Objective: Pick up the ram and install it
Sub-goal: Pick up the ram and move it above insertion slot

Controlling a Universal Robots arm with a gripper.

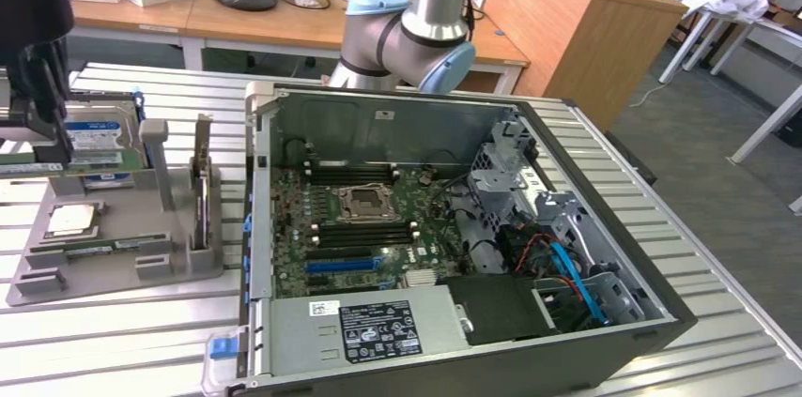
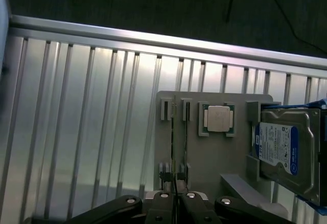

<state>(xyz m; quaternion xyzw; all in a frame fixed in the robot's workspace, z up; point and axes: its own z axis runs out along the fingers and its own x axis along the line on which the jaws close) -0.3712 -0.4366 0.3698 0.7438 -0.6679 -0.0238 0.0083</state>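
Gripper (image 2: pixel 175 206): clamped on the ram (image 2: pixel 173 147) (edge-on, I judge).
Tray (image 2: pixel 219 152): I lift straight clear of it, no twisting.

You can read no text here but the WD on the hard drive. The other print on the hard drive (image 2: pixel 286 152) and power supply (image 1: pixel 376 329) labels is too small for you to make out.

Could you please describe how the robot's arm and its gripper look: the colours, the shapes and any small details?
The arm is built from smooth silver-grey tubes and thick, rounded grey joints, each closed with a light blue cap. The gripper is black, made of flat link bars joined by round silver pins. I can see a dark cable along the upper silver tube, but no markings on either.
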